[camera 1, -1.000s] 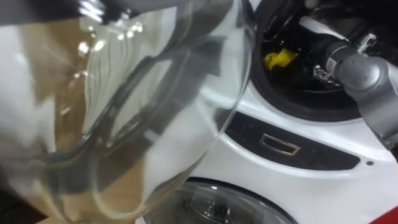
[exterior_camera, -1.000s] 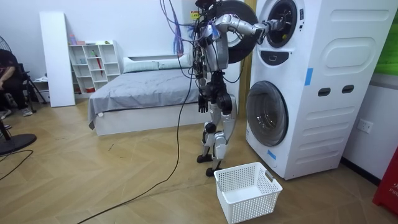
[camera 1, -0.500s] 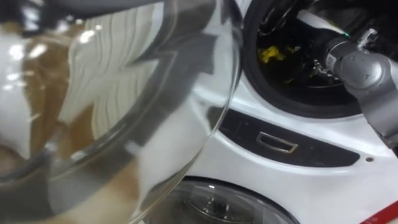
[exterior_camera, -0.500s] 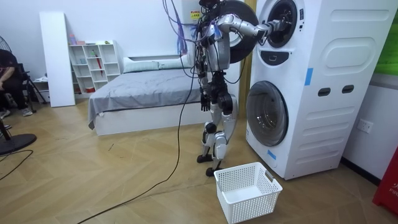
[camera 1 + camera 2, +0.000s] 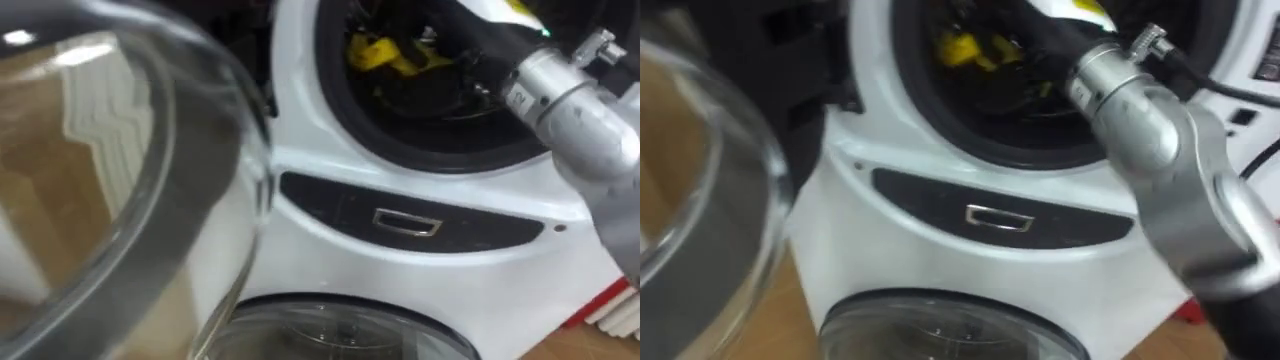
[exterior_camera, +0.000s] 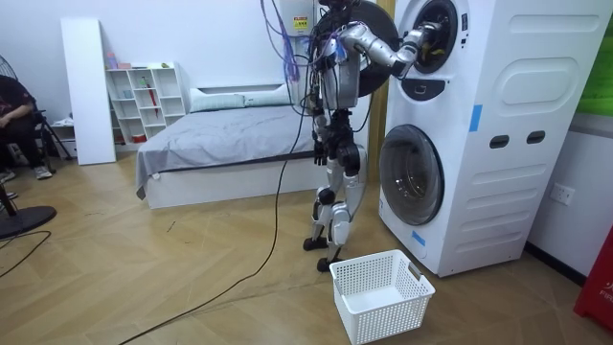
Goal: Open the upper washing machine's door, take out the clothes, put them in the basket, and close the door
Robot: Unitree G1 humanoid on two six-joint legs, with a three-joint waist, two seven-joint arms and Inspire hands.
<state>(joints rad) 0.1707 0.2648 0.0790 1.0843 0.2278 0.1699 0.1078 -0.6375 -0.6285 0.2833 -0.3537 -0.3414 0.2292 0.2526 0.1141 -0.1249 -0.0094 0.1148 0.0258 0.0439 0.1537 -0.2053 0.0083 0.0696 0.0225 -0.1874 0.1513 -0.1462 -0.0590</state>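
The upper washing machine (image 6: 479,57) stands with its round glass door (image 5: 120,180) swung open to my left. A yellow garment (image 5: 385,55) lies inside the dark drum, at its upper left. My right arm (image 5: 570,110) reaches in from the right, and my right hand (image 6: 422,38) is inside the drum opening, its fingers hidden in the dark. In the room view my left hand (image 6: 323,149) hangs at my side, fingers relaxed and holding nothing. I stand right in front of the stacked machines.
Under the drum is a dark panel with a metal handle (image 5: 407,223), then the lower machine's glass door (image 5: 330,330). A white laundry basket (image 6: 380,292) sits on the wooden floor by my feet. A bed (image 6: 220,144) and white shelves (image 6: 144,96) stand behind me.
My torso has leaned closer to the machine and the eye view has swung right, onto the drum. The right hand has moved up. The yellow garment has shifted up and spread out.
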